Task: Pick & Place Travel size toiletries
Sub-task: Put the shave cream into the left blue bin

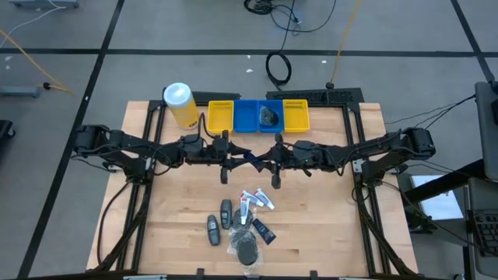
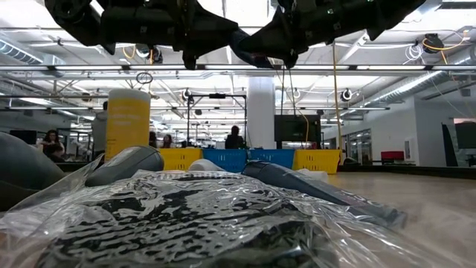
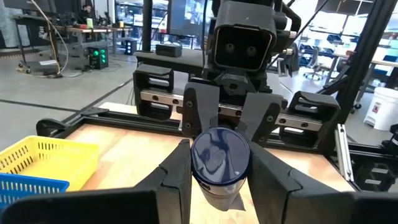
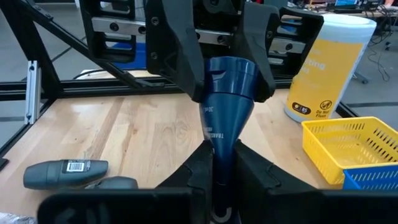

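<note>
A dark blue tube (image 1: 251,159) hangs level above the table's middle, between my two grippers. My right gripper (image 4: 221,171) is shut on its flat end. My left gripper (image 3: 221,177) comes from the opposite side and is closed around its round cap end (image 3: 221,155). The other travel size toiletries lie in a cluster near the front edge: white tubes (image 1: 254,201), grey oval bottles (image 1: 219,222), black puffs (image 1: 245,247) and a dark sachet (image 1: 263,231). My left gripper has the tube's round cap end (image 4: 231,73) between its two fingers (image 3: 177,177), one on each side. It comes level from the table's left, in line with the tube. My right gripper pinches the tube's flat crimped end (image 4: 221,152) between its two fingers, level from the table's right. The tube is lifted clear of the table, lying level.
A tall yellow canister (image 1: 179,105) stands at the far left. A row of bins sits at the far edge: yellow (image 1: 220,117), empty blue, blue (image 1: 250,115) with a dark item in it, yellow (image 1: 296,115). Bare wood lies left and right of the cluster.
</note>
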